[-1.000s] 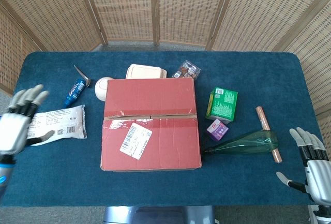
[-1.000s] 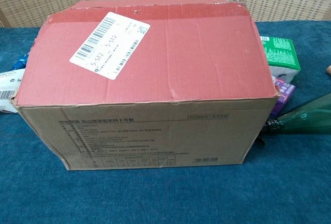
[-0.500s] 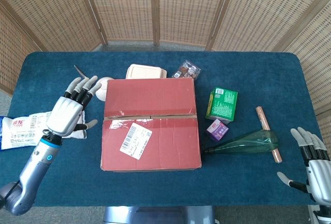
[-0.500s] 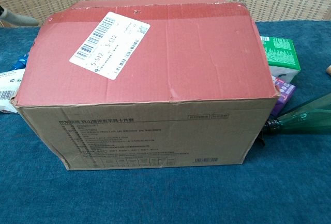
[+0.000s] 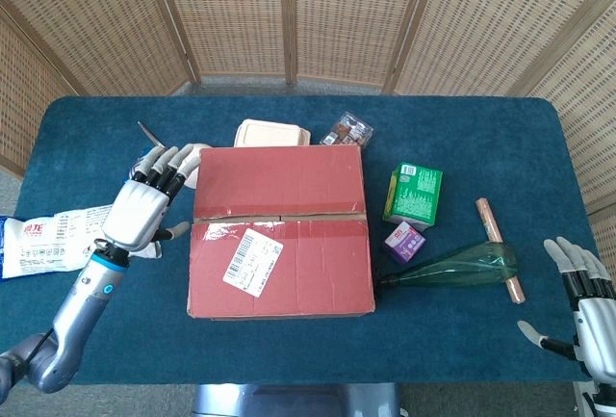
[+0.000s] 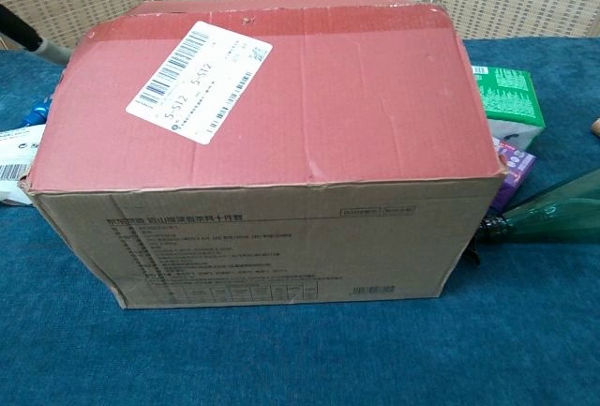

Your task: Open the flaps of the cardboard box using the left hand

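Note:
The cardboard box [image 5: 280,229] stands mid-table with its red-brown top flaps lying flat and closed, a white shipping label on the near flap. In the chest view the cardboard box [image 6: 272,153] fills most of the frame. My left hand [image 5: 144,203] hovers just left of the box near the flap seam, fingers spread and holding nothing, its fingertips close to the box's upper left edge. At the frame's lower right corner my right hand [image 5: 587,297] stays open, well away from the box.
A white snack packet [image 5: 48,242] lies left of my left hand. Behind the box sit a beige container [image 5: 273,133], a white round object [image 5: 195,152] and a small packet [image 5: 346,130]. To its right are a green carton [image 5: 415,194], a purple box [image 5: 404,241], a green bottle [image 5: 452,266] and a brown stick [image 5: 500,236].
My left hand has swung in from the table's left edge to the box's left side, edging closer over the last half second. The right hand has barely moved.

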You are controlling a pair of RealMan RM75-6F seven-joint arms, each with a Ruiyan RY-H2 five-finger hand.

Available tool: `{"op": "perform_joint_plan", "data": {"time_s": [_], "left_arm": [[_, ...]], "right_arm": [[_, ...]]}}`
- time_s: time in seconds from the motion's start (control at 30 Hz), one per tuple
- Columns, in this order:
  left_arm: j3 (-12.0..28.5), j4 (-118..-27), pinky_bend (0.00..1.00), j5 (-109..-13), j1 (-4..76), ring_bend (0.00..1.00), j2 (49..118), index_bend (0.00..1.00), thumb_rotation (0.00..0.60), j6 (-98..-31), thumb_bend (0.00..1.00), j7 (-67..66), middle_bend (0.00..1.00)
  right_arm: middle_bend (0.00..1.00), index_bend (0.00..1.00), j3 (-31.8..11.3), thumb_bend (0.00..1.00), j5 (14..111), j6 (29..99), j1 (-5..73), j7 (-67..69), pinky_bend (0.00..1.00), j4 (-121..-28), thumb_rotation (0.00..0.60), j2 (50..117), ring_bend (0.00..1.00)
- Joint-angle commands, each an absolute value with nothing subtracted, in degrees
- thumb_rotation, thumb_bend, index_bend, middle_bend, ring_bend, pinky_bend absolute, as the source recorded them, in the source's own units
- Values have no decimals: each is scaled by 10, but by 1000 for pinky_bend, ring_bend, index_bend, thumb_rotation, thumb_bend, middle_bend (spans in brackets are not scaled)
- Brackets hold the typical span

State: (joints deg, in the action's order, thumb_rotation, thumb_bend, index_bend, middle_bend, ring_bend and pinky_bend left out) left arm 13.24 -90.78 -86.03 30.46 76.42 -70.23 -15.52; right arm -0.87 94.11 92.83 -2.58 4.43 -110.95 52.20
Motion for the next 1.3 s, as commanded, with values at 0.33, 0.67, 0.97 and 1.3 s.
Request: {"op": "perform_joint_plan", "data": {"time_s": [0.33, 0.67, 0.97, 1.3], "left_arm": [[159, -910, 0, -815, 344, 0, 785, 0, 600, -691, 0, -229, 0], [184, -941, 0, -804, 349, 0, 749, 0, 600, -718, 0, -232, 0], [232, -938, 0, -772, 399, 0, 725, 0, 600, -692, 0, -257, 0], [274, -770, 0, -702, 540, 0, 795, 0, 600, -596, 0, -305, 0]], "right_arm": [[0, 0, -6, 0, 950, 934, -29, 53, 0, -1109, 600, 518, 0], [0, 0, -5, 0, 952, 936, -30, 60, 0, -1108, 600, 514, 0], [0, 0, -3, 0, 952, 933, -30, 55, 0, -1111, 600, 513, 0], [0, 0, -2, 0, 940, 922, -28, 32, 0, -1118, 600, 515, 0]]}}
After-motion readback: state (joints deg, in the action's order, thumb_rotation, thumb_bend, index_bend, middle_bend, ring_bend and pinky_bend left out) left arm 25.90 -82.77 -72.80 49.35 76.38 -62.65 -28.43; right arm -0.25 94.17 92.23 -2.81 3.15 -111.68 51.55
